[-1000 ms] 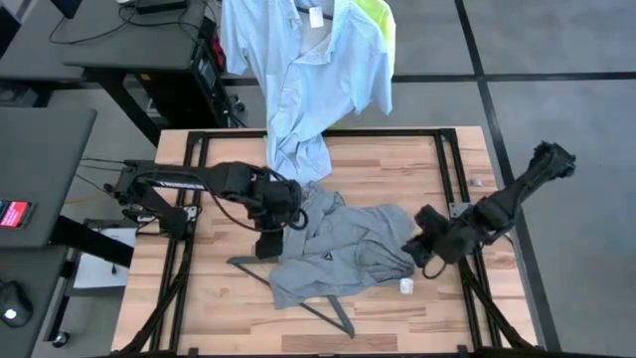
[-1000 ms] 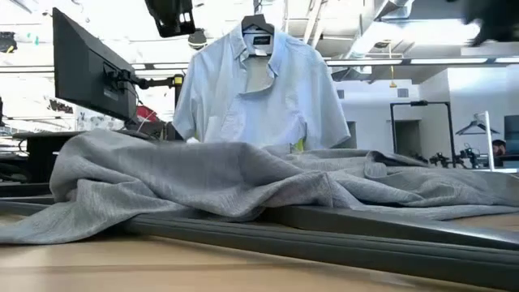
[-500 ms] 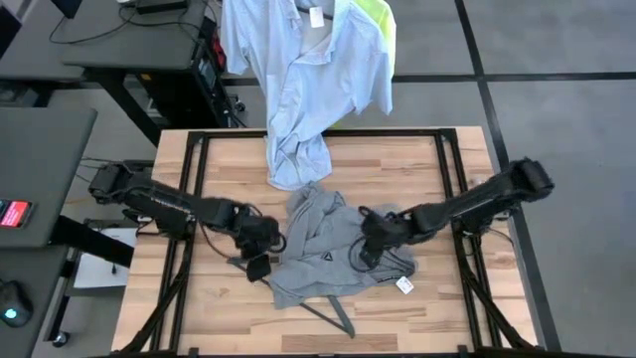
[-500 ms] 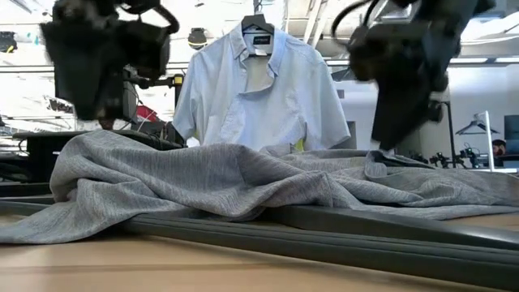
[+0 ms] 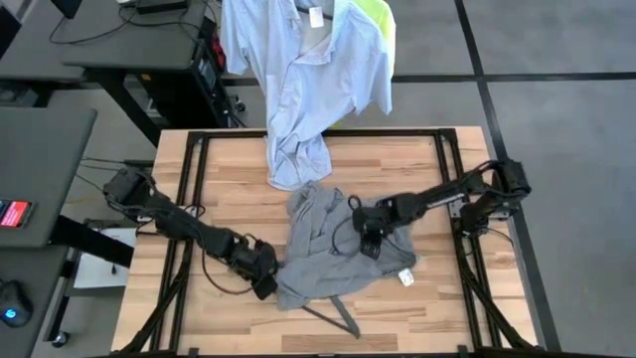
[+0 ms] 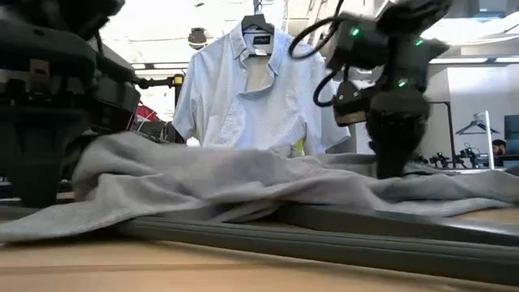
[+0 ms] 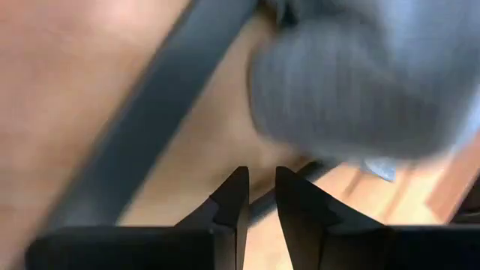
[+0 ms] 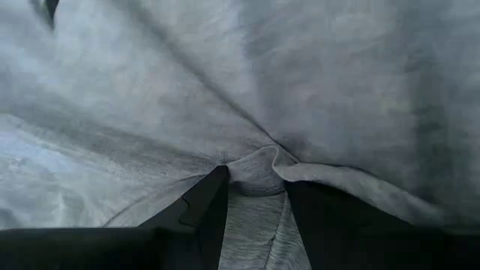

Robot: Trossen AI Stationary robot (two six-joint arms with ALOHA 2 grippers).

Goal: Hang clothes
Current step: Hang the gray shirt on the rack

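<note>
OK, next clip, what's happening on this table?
Two arms are working a grey T-shirt lying crumpled on the table over a dark hanger. The right tool pinches a fold of it; the left tool is down at its edge, fingers nearly closed, holding nothing visible. A pale blue shirt already hangs behind.

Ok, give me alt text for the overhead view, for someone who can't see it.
A grey T-shirt lies crumpled on a wooden table, with the right gripper pinching its cloth and the left gripper at its lower left edge. A dark hanger pokes out beneath it, and a pale blue shirt hangs beyond the table.
</note>
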